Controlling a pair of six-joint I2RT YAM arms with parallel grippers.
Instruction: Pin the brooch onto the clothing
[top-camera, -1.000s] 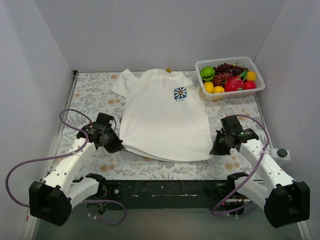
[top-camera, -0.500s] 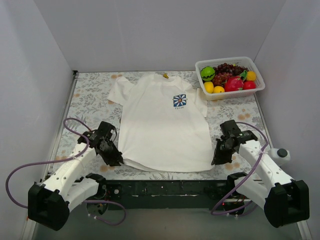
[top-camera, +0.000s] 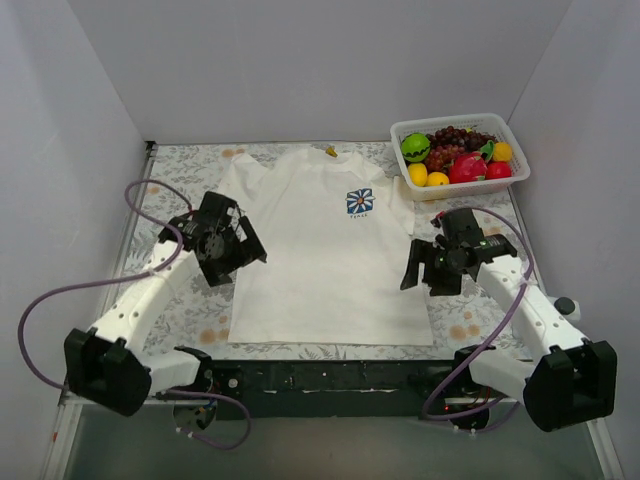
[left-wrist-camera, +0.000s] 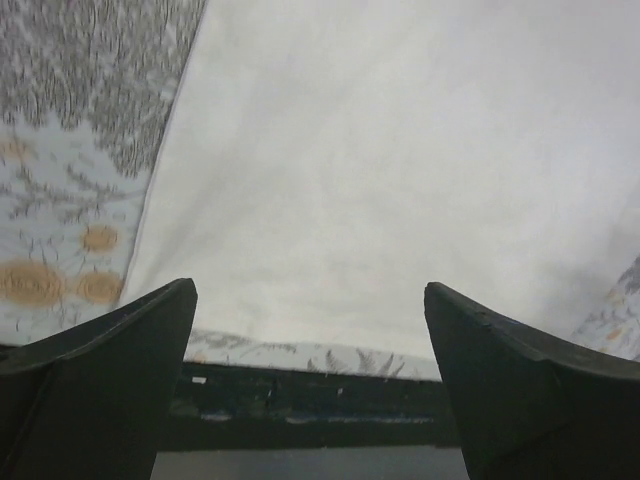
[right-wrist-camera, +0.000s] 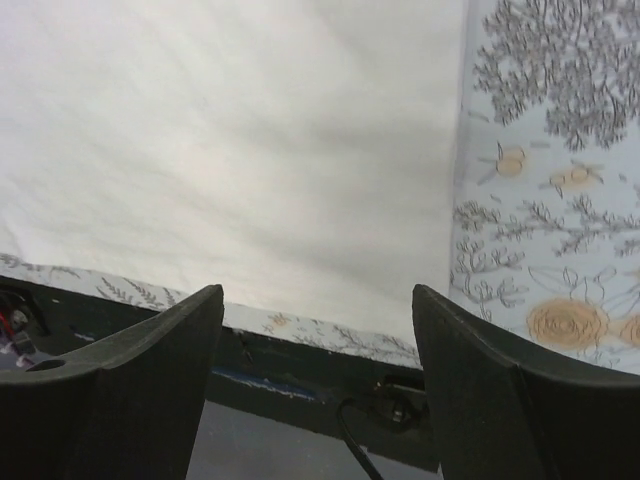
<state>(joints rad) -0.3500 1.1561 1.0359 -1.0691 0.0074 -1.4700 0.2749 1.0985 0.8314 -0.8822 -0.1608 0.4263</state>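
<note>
The clothing (top-camera: 330, 260), a white T-shirt with a small blue daisy print (top-camera: 360, 202), lies flat on the floral mat (top-camera: 180, 190). A tiny brownish-gold brooch (top-camera: 329, 151) sits at the shirt's collar, at the far edge. My left gripper (top-camera: 250, 250) hovers open over the shirt's left edge, with nothing between its fingers. In the left wrist view that gripper (left-wrist-camera: 310, 340) looks down on white cloth (left-wrist-camera: 380, 150). My right gripper (top-camera: 411, 270) stands open over the shirt's right edge. The right wrist view shows it (right-wrist-camera: 318, 340) empty above the cloth (right-wrist-camera: 250, 130).
A white basket (top-camera: 470, 188) filled with toy fruit stands at the back right. Walls close in the left, right and back. The table's dark front edge (left-wrist-camera: 320, 400) lies just below the shirt's hem. Purple cables loop beside both arms.
Both grippers have opened and let go of the shirt's lower corners, then risen and drawn back toward mid-shirt. The shirt has been pulled nearer and now lies flat.
</note>
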